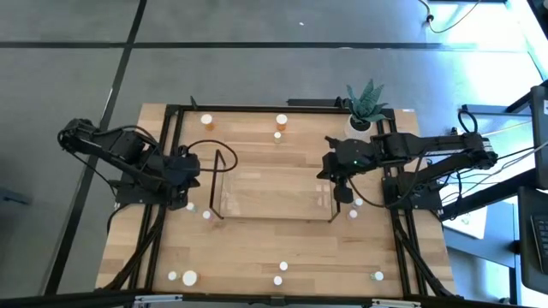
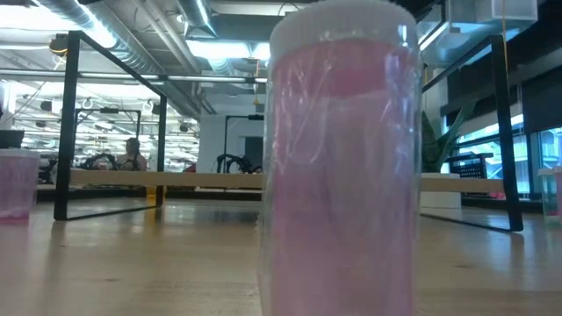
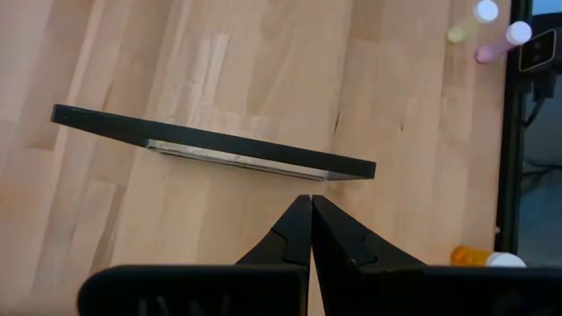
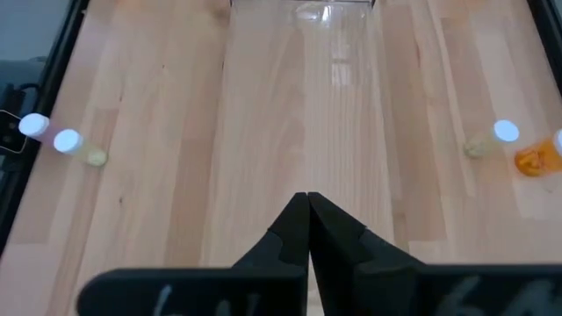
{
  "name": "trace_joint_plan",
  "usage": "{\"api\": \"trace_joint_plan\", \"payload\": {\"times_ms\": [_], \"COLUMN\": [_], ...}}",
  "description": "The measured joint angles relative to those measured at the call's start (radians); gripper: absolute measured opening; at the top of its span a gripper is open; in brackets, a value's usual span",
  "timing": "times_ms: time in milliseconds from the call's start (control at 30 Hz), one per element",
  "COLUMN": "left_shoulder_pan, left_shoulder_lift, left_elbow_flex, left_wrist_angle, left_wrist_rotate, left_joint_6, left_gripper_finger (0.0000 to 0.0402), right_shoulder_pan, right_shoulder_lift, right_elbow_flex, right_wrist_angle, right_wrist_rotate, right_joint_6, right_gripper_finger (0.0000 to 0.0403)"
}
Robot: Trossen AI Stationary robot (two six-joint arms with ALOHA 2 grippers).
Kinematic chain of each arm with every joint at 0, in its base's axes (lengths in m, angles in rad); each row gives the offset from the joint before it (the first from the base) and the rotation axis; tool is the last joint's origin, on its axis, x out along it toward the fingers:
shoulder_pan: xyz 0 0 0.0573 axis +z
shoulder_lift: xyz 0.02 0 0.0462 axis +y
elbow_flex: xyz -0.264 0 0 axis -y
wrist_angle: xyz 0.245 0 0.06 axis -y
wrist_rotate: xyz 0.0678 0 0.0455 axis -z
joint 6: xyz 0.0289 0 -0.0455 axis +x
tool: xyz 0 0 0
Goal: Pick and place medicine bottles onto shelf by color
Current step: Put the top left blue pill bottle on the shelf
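At either end of the empty shelf [image 1: 272, 193], left gripper [image 3: 311, 204] and right gripper [image 4: 307, 200] are being held with jaws together, nothing gripped, medicine bottles [image 1: 190, 278] being left scattered around the table.

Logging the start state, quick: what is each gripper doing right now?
Left gripper: closed, holding nothing, beside the shelf's left end.
Right gripper: closed, holding nothing, beside the shelf's right end.

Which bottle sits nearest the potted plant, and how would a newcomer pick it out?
Start at the potted plant on the table's far edge, then move along that edge toward the left arm's side. The first bottle met is an orange bottle with a white cap, larger than the small bottle beside it.
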State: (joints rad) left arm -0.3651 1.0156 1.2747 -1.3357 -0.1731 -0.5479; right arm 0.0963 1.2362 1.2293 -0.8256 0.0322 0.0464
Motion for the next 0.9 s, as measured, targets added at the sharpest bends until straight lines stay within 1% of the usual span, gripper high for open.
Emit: {"api": "trace_joint_plan", "payload": {"times_ms": [267,467,633,800,900], "left_shoulder_pan": [-0.012,-0.016,-0.051,-0.112,-0.150], "left_shoulder_lift": [0.000,0.015,0.044,0.053,0.052], "left_elbow_flex": [0.000,0.000,-0.001,-0.001,-0.001], "left_wrist_angle": [0.007,0.070,0.060,0.072,0.070], "left_wrist_rotate": [0.000,-0.002,-0.039,-0.049,-0.093], "left_joint_6": [-0.001,-0.002,-0.052,-0.080,-0.111], "left_gripper_finger": [0.0004,0.0004,0.0004,0.0004,0.0004], "right_shoulder_pan": [0.000,0.000,0.000,0.000,0.000], "right_shoulder_lift": [0.000,0.000,0.000,0.000,0.000], "right_elbow_flex": [0.000,0.000,-0.001,-0.001,-0.001], "right_wrist_angle": [0.001,0.002,0.004,0.006,0.006], "right_wrist_rotate": [0.000,0.000,0.000,0.000,0.000], "right_joint_6": [0.000,0.000,0.000,0.000,0.000], "right_gripper_finger": [0.0010,0.0010,0.0010,0.0010,0.0010]}}
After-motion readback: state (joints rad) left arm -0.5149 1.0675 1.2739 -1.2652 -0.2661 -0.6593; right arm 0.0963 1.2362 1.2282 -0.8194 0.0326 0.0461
